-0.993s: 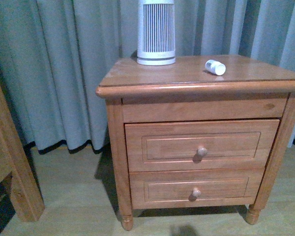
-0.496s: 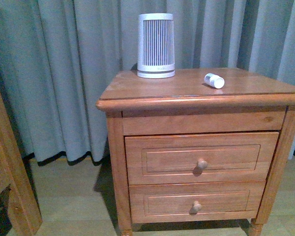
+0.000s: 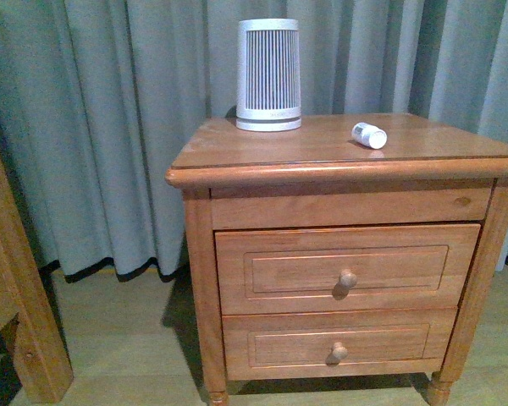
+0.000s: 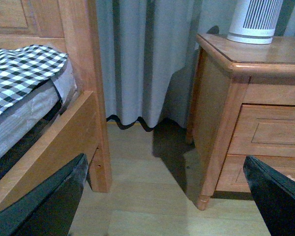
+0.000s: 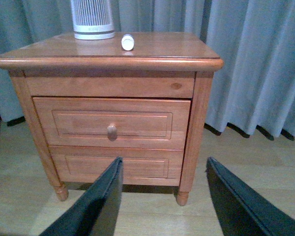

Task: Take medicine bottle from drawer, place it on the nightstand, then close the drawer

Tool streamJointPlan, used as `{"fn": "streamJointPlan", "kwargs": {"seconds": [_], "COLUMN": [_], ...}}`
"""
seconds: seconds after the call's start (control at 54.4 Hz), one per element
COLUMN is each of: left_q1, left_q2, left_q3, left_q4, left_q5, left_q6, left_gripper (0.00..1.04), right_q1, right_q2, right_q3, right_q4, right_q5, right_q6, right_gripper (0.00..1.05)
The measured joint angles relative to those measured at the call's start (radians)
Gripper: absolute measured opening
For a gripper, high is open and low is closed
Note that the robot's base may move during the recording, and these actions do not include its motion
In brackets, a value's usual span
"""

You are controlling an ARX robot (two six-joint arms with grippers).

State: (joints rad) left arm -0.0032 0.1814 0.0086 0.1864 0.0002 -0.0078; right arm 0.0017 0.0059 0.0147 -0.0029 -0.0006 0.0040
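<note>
1. Wooden bed frame [image 4: 83, 98] with a checked blanket [image 4: 19, 69], far left; grey curtains [image 3: 110, 127] hang behind. It plays no part in the task.
2. Left gripper [image 4: 162, 196]: its dark jaws stand wide apart, holding nothing, well away from the cabinet.
3. Small orange-brown wooden nightstand [image 3: 262, 148] with a glossy top. A large white ribbed cylindrical device [image 3: 268, 74] stands at the back (not the task's object).
4. Upper panelled wooden drawer [image 3: 347, 269] with a round knob [image 3: 348, 278]: its front sits level with the lower drawer [image 3: 330, 342], so it appears shut.
5. Tiny white plastic medicine bottle [image 3: 369, 135]: lies on its side on the top, right of the device and apart from it. Likely light, rigid and smooth; being round, it may roll. Best pinched across the body.
6. Right gripper [image 5: 162, 196]: jaws spread, empty, facing the cabinet front from a distance.
7. Judged state: closing looks complete, placing does not.
</note>
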Motion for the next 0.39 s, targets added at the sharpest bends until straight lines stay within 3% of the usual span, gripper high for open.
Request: {"fn": "streamJointPlan", "kwargs": {"seconds": [0.165, 0.221, 0.386], "left_q1": [0.0, 0.0, 0.0], "left_q2": [0.0, 0.0, 0.0], "left_q3": [0.0, 0.0, 0.0], "left_q4": [0.0, 0.0, 0.0], "left_q5": [0.0, 0.0, 0.0], "left_q6": [0.0, 0.0, 0.0], "left_gripper": [0.98, 0.98, 0.98], "right_q1": [0.0, 0.0, 0.0], "right_q2": [0.0, 0.0, 0.0], "right_q3": [0.0, 0.0, 0.0], "right_q4": [0.0, 0.0, 0.0], "right_q5": [0.0, 0.0, 0.0], "right_q6": [0.0, 0.0, 0.0], "right_gripper": [0.84, 0.99, 0.98]}}
